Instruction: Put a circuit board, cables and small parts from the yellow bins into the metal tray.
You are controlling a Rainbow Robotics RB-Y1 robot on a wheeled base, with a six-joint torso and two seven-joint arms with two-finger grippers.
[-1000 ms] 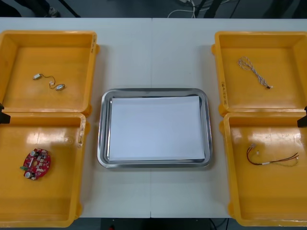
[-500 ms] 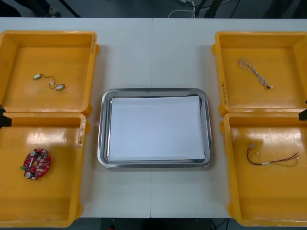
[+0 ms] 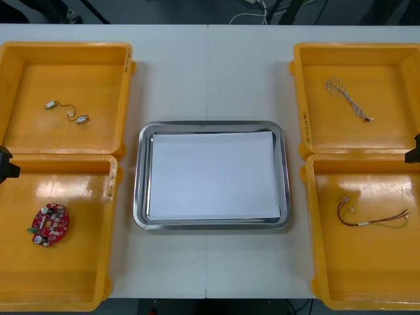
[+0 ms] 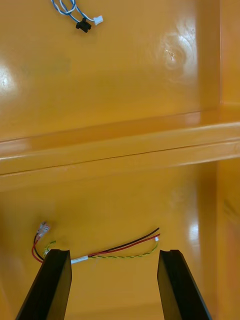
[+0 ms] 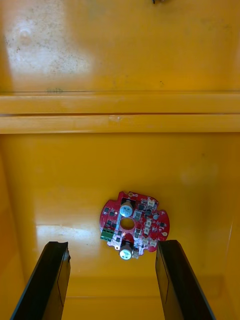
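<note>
A shiny metal tray (image 3: 137, 197) with a white inside is sitting in the middle of the desk (image 3: 210, 72). Nothing is lying in it. Two yellow bins are standing along each side edge of the desk.

The left gripper (image 5: 112, 244) is hanging over the near left bin (image 3: 110, 216), close to the wall next to the far left bin (image 3: 65, 46). Its two black fingers (image 5: 52, 280) are standing wide apart and are holding nothing. A round red board (image 5: 135, 225) is lying flat on the floor of the near left bin, just past the fingertips and between them. In the front view the board is lying toward the left edge of the desk. In the far left bin, two small metal parts (image 3: 82, 119) are lying side by side, and a thin wire is joining them.

The right gripper (image 4: 114, 251) is hanging over the near right bin (image 3: 314, 223), by the right edge of the desk. Its fingers are also standing wide apart, gripping nothing. A red and yellow cable (image 4: 125, 245) is lying on the floor of this bin, stretching across the gap between the fingertips. A twisted blue and white cable (image 3: 348, 98) is lying in the far right bin (image 3: 354, 47), near its middle.
</note>
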